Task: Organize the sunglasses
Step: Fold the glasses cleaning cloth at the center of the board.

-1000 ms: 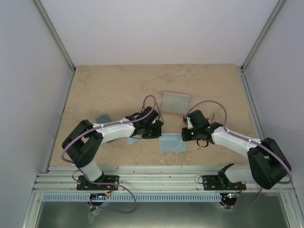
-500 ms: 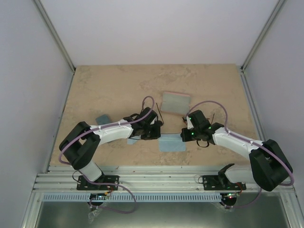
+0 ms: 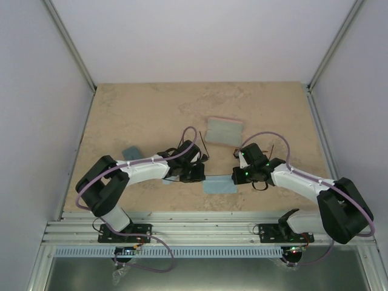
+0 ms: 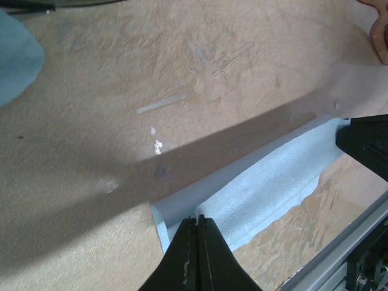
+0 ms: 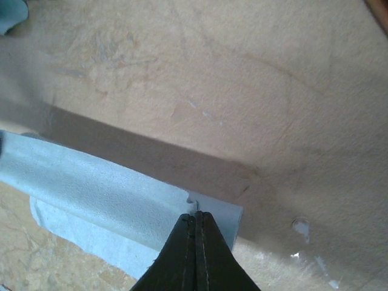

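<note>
A light blue cloth (image 3: 219,185) lies on the table between my two grippers, its far edge lifted and rolled over toward the near side. My left gripper (image 3: 202,176) is shut on the cloth's left far corner (image 4: 182,209). My right gripper (image 3: 234,177) is shut on the right far corner (image 5: 212,209). The left wrist view shows the right gripper's black finger (image 4: 364,145) at the other end of the fold. Of the sunglasses, only a curved amber-brown piece (image 4: 382,36) shows, at that view's top right edge. In the top view the arms partly hide them.
An oblong case (image 3: 222,130) with a pink edge lies behind the grippers, mid-table. A small blue piece (image 3: 130,151) lies at the left, and another blue cloth (image 3: 171,179) under the left arm. The metal rail (image 3: 194,221) runs along the near edge.
Both grippers have moved toward the near edge, pulling the cloth's far edge with them. The cloth now looks narrower from front to back.
</note>
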Robot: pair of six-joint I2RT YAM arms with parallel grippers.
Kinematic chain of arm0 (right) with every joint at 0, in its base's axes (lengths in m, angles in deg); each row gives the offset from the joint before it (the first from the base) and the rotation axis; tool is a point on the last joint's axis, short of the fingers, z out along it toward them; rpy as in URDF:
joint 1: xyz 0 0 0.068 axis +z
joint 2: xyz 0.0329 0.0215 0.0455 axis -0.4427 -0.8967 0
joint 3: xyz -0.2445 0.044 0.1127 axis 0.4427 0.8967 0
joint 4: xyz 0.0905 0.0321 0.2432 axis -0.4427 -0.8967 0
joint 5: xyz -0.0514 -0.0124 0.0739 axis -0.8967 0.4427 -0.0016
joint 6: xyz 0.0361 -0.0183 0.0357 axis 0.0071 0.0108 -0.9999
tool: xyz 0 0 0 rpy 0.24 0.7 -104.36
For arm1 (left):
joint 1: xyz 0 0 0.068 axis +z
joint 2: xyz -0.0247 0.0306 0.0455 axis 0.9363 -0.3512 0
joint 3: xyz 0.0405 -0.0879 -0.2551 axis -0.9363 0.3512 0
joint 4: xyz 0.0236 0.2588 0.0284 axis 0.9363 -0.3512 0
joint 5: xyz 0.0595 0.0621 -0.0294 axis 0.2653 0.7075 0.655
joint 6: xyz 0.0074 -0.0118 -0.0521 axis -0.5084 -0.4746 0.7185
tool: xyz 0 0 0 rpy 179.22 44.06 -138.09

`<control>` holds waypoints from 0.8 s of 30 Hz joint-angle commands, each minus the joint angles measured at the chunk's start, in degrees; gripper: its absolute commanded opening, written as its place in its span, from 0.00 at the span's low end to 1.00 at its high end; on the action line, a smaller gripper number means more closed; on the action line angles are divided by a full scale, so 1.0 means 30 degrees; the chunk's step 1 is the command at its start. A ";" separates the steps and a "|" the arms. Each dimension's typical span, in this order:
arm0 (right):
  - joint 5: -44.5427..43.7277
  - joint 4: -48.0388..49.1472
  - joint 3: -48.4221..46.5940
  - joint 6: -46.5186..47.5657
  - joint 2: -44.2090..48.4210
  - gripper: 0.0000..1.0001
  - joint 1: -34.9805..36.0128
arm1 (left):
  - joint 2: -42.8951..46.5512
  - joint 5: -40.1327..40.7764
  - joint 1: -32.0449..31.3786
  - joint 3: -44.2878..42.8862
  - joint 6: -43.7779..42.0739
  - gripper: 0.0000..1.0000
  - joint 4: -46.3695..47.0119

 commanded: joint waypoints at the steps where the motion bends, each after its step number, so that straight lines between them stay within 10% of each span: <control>1: 0.0879 0.0181 0.0700 0.0049 0.0139 0.00 -0.0082 | -0.0369 -0.0310 -0.0157 0.0645 0.0209 0.00 0.0552; 19: 0.0902 0.0170 0.0718 0.0000 -0.0269 0.01 -0.0062 | -0.1064 -0.0455 -0.0363 0.0762 0.0339 0.00 0.1027; 24: 0.2767 0.0608 0.0946 0.0265 -0.0103 0.19 -0.0047 | -0.1134 -0.1483 -0.0363 0.0829 0.0336 0.14 0.1504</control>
